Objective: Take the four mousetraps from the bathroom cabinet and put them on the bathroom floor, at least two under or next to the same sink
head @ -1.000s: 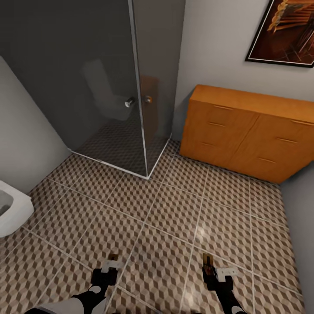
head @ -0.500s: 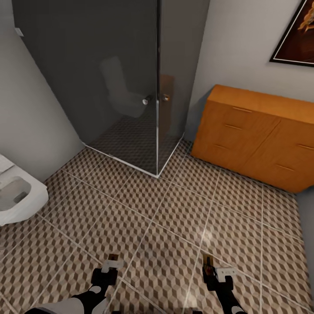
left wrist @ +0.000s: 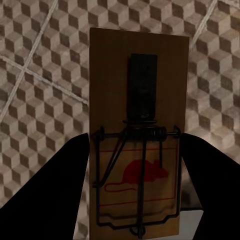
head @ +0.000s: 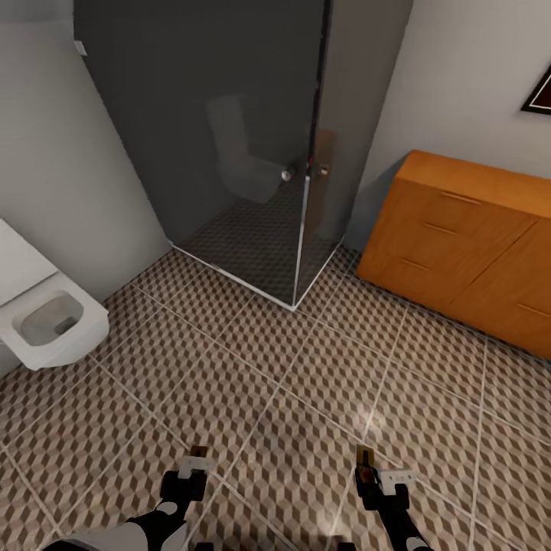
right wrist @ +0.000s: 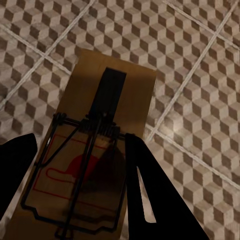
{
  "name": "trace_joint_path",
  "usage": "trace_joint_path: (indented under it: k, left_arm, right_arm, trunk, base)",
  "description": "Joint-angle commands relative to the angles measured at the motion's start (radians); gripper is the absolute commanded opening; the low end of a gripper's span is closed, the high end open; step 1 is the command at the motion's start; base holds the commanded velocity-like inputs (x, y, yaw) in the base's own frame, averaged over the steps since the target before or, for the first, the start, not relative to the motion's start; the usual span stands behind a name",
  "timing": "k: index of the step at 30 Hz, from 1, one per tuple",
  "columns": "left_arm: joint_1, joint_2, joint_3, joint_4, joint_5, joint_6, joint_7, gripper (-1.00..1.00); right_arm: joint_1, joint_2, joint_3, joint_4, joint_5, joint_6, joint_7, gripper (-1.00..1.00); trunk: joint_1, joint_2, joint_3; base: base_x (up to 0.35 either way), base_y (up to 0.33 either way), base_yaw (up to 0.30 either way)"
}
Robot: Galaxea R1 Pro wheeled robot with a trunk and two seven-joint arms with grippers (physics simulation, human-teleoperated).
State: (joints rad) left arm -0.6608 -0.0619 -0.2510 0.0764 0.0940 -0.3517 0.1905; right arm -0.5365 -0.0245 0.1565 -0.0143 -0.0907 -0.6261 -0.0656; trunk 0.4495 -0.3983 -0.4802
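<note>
A mousetrap sits clamped in the left pincer, another mousetrap in the right pincer.

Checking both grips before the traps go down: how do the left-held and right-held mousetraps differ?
The left gripper's mousetrap sits square between the fingers, gripped on both long edges; the right gripper's mousetrap lies skewed, one finger overlapping its face. Both show a red mouse print and wire spring, held above the tiled floor.
</note>
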Motion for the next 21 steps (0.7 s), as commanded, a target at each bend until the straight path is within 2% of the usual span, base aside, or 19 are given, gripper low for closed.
trace_joint_path:
  k: [1,21]
  left_arm:
    - [-0.002,-0.001,-0.008,0.005,0.009,-0.007,0.003,-1.00]
    - [-0.002,-0.002,-0.008,0.005,0.009,-0.007,0.002,-1.00]
  right_arm:
    - [0.000,0.000,0.009,0.000,-0.009,-0.003,-0.002,-1.00]
    - [0.000,0.000,0.009,0.000,-0.009,-0.003,-0.002,-1.00]
  trunk:
    - [0.000,-0.002,-0.002]
    - [0.000,-0.002,-0.016]
  base:
    - [0.000,0.000,0.207]
    - [0.000,0.000,0.209]
